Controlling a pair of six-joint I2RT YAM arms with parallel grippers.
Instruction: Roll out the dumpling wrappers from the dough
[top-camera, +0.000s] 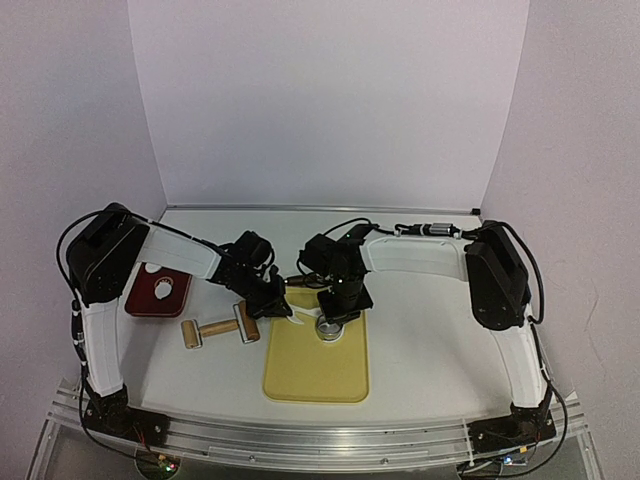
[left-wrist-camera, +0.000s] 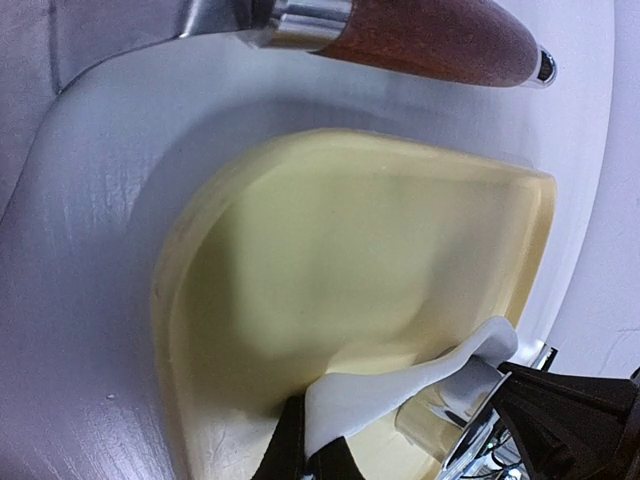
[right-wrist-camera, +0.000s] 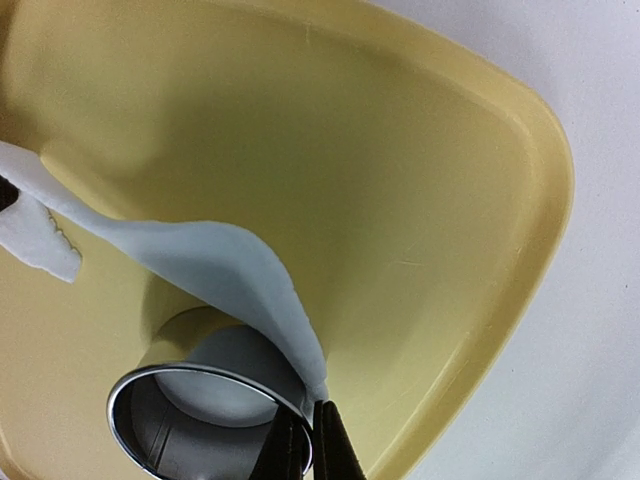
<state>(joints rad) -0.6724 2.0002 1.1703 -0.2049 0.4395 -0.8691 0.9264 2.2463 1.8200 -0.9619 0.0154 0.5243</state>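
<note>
A metal ring cutter stands on the yellow cutting board. In the right wrist view a flat round white wrapper lies inside the ring. A white dough scrap strip is lifted off the board and draped over the ring. My left gripper is shut on the strip's left end, its fingers pinching it just above the board. My right gripper is shut on the ring's rim, where the strip's other end lies. Another white wrapper lies on a red plate.
A wooden rolling pin lies on the table left of the board, close to my left gripper; another tool's handle shows in the left wrist view. The red plate sits at the far left. White walls stand behind and at both sides.
</note>
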